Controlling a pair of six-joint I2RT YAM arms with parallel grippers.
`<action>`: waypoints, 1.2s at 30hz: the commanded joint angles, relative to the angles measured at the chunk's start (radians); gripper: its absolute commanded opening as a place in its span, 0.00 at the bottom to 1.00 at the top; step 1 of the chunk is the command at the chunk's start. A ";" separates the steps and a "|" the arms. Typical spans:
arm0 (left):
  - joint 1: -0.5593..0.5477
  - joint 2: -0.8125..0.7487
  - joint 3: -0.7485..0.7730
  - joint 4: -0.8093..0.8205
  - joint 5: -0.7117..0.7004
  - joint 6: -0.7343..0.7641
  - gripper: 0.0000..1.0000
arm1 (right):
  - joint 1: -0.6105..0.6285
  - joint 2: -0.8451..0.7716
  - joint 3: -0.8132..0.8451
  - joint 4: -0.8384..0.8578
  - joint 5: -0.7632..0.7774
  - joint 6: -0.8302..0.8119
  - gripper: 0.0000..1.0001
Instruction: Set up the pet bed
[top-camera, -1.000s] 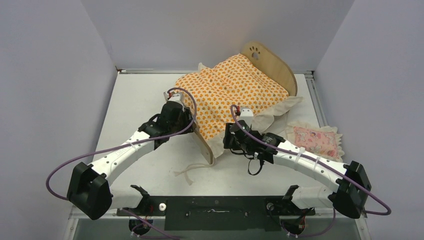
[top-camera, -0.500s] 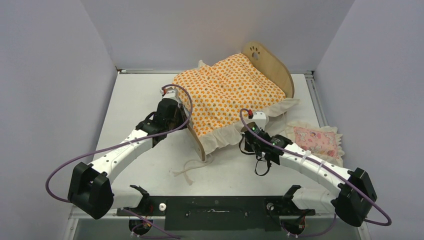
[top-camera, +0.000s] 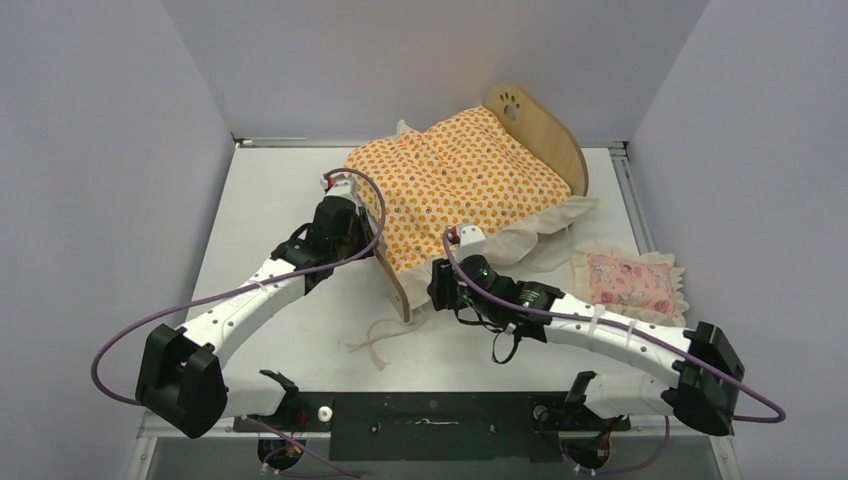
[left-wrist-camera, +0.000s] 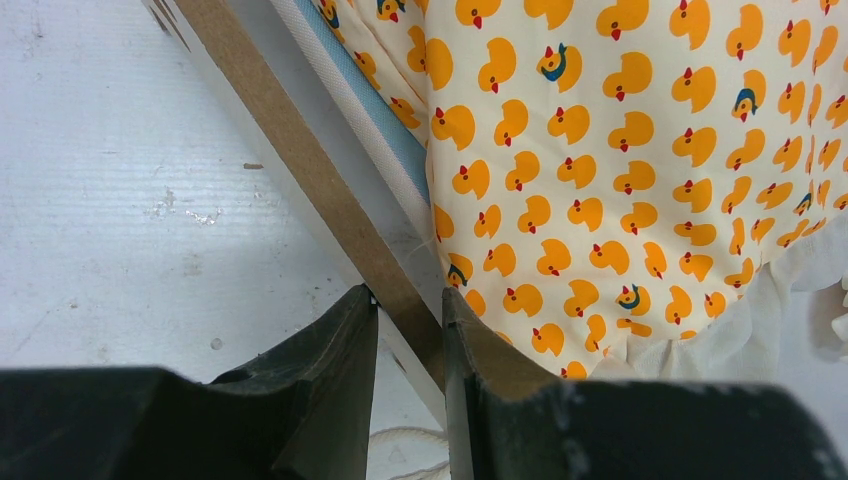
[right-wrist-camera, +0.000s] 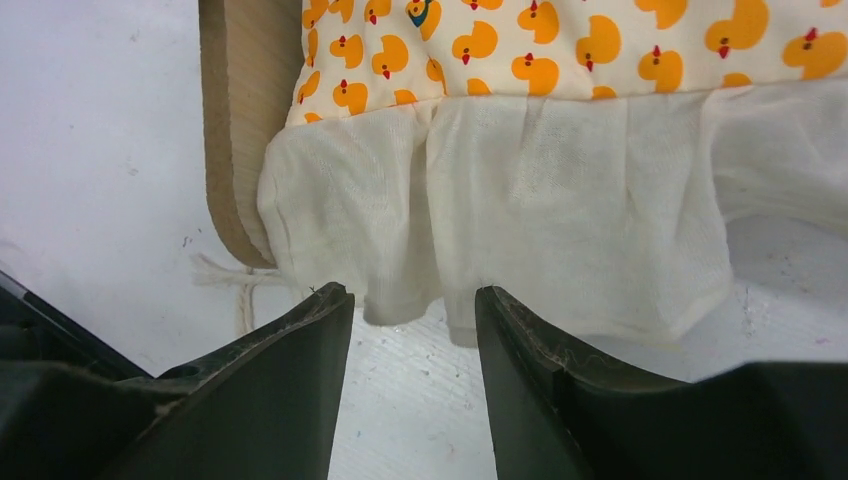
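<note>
- Pet bed (top-camera: 540, 128) in the top view: we see it at the upper centre of the frame, set at an angle on the white table (top-camera: 270, 200). Its arched headboard with the paw cutout is at the far end, and its footboard (top-camera: 396, 283) points toward the lower centre.
- Inside the frame lies the orange duck-print mattress (top-camera: 455, 180); its pale ruffle (top-camera: 520, 240) spills over the right side and the foot end.
- The pink pillow (top-camera: 628, 280) is outside the bed, flat on the table at the right of the frame.
- The left gripper (top-camera: 352, 222) sits at the bed's left edge; the right gripper (top-camera: 442, 283) is at the foot end, just right of the footboard.
- In the left wrist view we see the left gripper (left-wrist-camera: 410, 300) clamped on the plywood footboard, one finger on each face. A blue strip of the base (left-wrist-camera: 385, 130) shows between the footboard and the mattress (left-wrist-camera: 620, 150), which fills the right of the frame.
- In the right wrist view the right gripper (right-wrist-camera: 412, 295) stands with its jaws apart, holding nothing. The ruffle (right-wrist-camera: 520, 200) hangs just beyond the fingertips and the footboard (right-wrist-camera: 240, 120) is at the upper left. A white cord (right-wrist-camera: 225, 272) lies on the table below the footboard.
</note>
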 joint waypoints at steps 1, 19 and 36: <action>0.004 0.010 0.010 -0.023 0.013 0.061 0.18 | 0.009 0.098 0.080 0.098 0.025 -0.061 0.49; 0.018 0.013 0.013 -0.020 -0.013 0.116 0.16 | -0.136 -0.020 -0.045 -0.080 0.118 -0.132 0.09; 0.016 -0.104 0.040 -0.093 0.025 0.147 0.66 | 0.046 -0.086 -0.097 0.055 0.026 -0.004 0.48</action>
